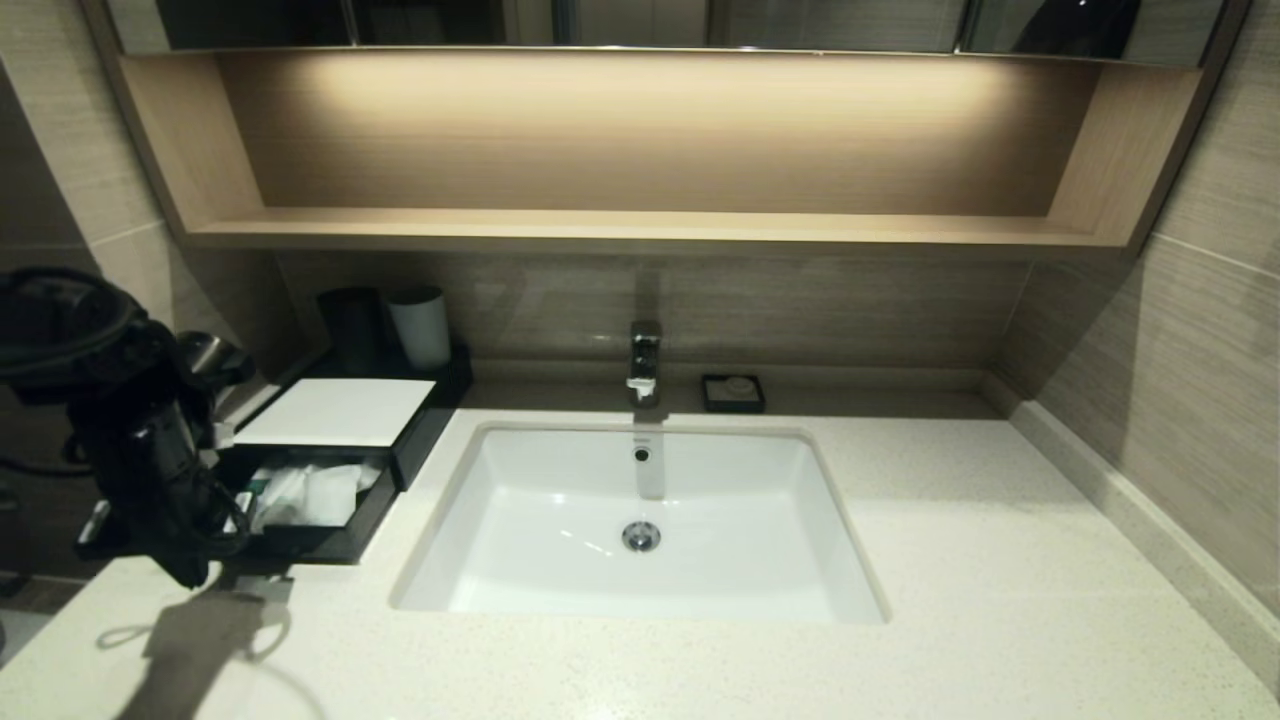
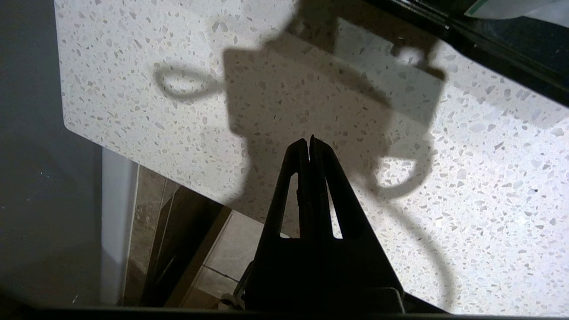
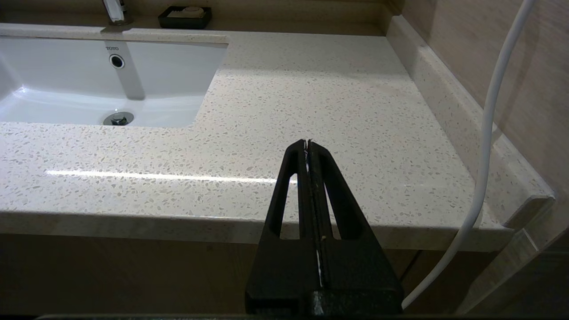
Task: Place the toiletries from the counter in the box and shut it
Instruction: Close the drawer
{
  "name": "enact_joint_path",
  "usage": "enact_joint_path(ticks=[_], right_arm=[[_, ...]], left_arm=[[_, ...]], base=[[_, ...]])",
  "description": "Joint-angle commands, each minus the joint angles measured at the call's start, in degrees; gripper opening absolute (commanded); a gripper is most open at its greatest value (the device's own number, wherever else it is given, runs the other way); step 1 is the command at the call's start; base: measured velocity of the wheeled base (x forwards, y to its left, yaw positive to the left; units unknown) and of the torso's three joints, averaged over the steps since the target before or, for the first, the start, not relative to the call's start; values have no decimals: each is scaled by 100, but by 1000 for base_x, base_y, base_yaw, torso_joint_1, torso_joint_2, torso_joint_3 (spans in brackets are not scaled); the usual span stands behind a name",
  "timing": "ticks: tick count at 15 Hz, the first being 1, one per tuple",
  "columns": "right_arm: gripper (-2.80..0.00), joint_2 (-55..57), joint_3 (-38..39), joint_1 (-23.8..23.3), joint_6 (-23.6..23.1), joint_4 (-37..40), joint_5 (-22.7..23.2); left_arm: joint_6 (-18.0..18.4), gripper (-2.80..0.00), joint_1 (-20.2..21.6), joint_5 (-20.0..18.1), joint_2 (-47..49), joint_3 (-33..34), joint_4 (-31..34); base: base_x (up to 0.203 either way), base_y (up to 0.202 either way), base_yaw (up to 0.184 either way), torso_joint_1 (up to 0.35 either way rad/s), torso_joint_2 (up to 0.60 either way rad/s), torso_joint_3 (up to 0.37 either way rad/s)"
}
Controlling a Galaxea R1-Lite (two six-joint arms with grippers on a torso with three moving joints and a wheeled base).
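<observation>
Currently L gripper (image 2: 308, 143) pinched tight, holding nothing, above bare counter (image 1: 1000, 560) just beside box (image 1: 340, 412). Drawer (image 1: 330, 545) pulled out, toiletries (image 1: 305, 495) inside. R gripper (image 3: 307, 144) likewise pressed together, empty, parked at counter's front edge.

Back wall (image 1: 800, 300) – horizontal-grained tan panelling, same finish on the right side wall (image 1: 1200, 380). Recessed wooden niche (image 1: 640, 140) above, lit warmly from its upper edge; brightest in two patches left and right of centre, falling off toward both ends. Mirror strip (image 1: 640, 20) runs above the niche. A low stone upstand (image 1: 1130, 500) borders the right wall. Chrome faucet (image 1: 644, 362) stands at the back wall, centred. Small black square dish (image 1: 733, 392) sits just right of it. Black cup (image 1: 350, 325) and white cup (image 1: 420, 325) stand side by side in the left corner. Floor (image 2: 231, 253) – pale tiles, seen in the left wrist view. White cable (image 3: 484, 146) hangs along the right wall.
</observation>
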Motion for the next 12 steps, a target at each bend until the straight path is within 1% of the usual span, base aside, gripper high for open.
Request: enact_joint_path(ticks=[1,12], right_arm=[[-280,-9,11,1,-4,0,0],[-280,-9,11,1,-4,0,0]], left_arm=[[-8,-280,-14,10,154,-14,-41],[-8,-280,-53,-8,268,-94,-213]], base=[[0,0,0,0,0,0],[0,0,0,0,0,0]])
